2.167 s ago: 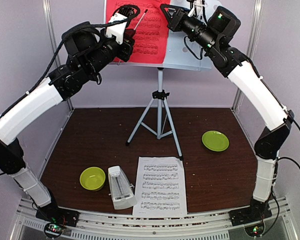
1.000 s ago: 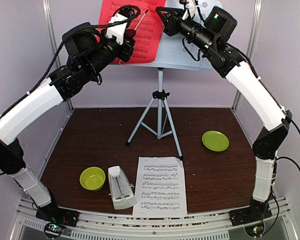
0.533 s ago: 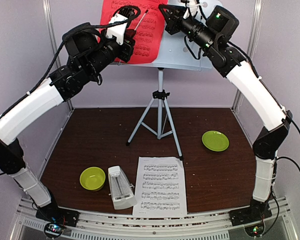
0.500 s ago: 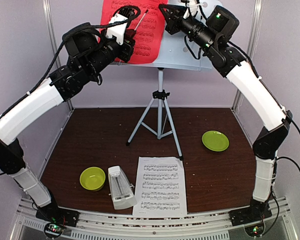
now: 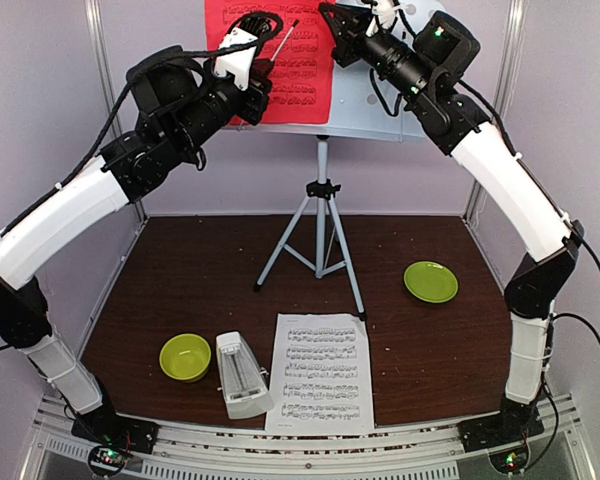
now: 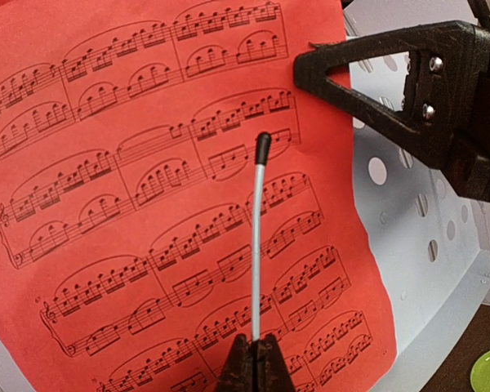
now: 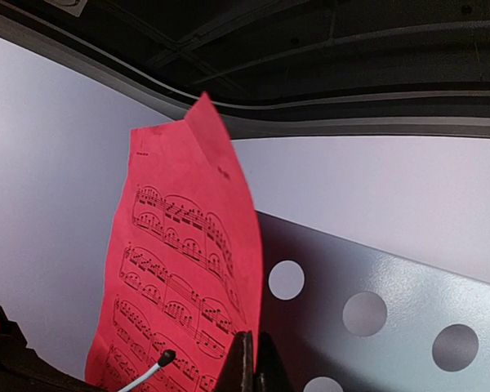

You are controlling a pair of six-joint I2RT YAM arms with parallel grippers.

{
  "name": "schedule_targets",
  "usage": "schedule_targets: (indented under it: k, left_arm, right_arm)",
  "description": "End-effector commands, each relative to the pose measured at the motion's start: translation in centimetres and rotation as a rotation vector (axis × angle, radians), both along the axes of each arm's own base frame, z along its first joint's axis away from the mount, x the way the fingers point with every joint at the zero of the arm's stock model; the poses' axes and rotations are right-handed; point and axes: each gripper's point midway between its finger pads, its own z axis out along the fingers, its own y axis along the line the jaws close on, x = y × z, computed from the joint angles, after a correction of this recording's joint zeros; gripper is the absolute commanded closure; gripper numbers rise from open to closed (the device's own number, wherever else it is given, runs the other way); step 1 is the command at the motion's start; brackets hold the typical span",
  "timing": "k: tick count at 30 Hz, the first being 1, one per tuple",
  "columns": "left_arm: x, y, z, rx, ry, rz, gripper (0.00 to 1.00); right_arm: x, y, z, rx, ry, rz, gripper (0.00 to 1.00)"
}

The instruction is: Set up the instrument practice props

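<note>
**Red sheet pinched at the stand; white sheet and metronome down on the table**

At the top centre of the overhead view we see the red sheet (image 5: pixel 305 90) of printed music lying against the left half of the music stand (image 5: pixel 350 110). Its left edge overhangs the pale perforated desk. The stand rises on its tripod from the middle of the dark table (image 5: pixel 180 270). We cannot tell whether the sheet's lower edge sits on the stand's ledge.

The right gripper (image 5: pixel 330 20) comes in from the upper right, and its jaws are pressed together on the sheet's right edge, near the top. In the right wrist view the red paper runs down into the closed black fingers (image 7: pixel 242 361) at the bottom centre of the frame.

The left gripper (image 5: pixel 268 68) reaches in from the upper left, in front of the sheet's left part. Its jaws are closed tight on the lower end of a thin rod (image 5: pixel 284 39), silver with a black tip, which points up and to the right across the printed staves. In the left wrist view the rod's tip stands below the right gripper's fingers and apart from them.

At the bottom centre of the overhead view the white sheet (image 5: pixel 320 372) lies flat on the table. The metronome (image 5: pixel 242 375) sits just beside its left edge. A lime-green bowl (image 5: pixel 185 357) is close on the metronome's left. A lime-green plate (image 5: pixel 430 281) lies well apart at the right of the frame.
</note>
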Motion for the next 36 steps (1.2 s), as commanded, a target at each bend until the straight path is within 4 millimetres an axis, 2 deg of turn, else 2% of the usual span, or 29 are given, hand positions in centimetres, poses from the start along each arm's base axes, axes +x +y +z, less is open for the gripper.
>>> schedule_targets:
  k: [1,11,36]
  left_arm:
    - [0.0,-0.2,0.8,-0.027,-0.028,-0.020,1.00]
    - [-0.1,-0.1,0.8,-0.030,-0.031,-0.019,1.00]
    - [0.4,0.1,0.3,-0.022,-0.026,-0.001,1.00]
  right_arm:
    - [0.2,-0.1,0.6,0.048,-0.021,0.001,1.00]
    - [0.2,-0.2,1.0,0.127,-0.001,0.008,1.00]
    - [0.8,1.2,-0.6,0.106,0.024,-0.001,1.00]
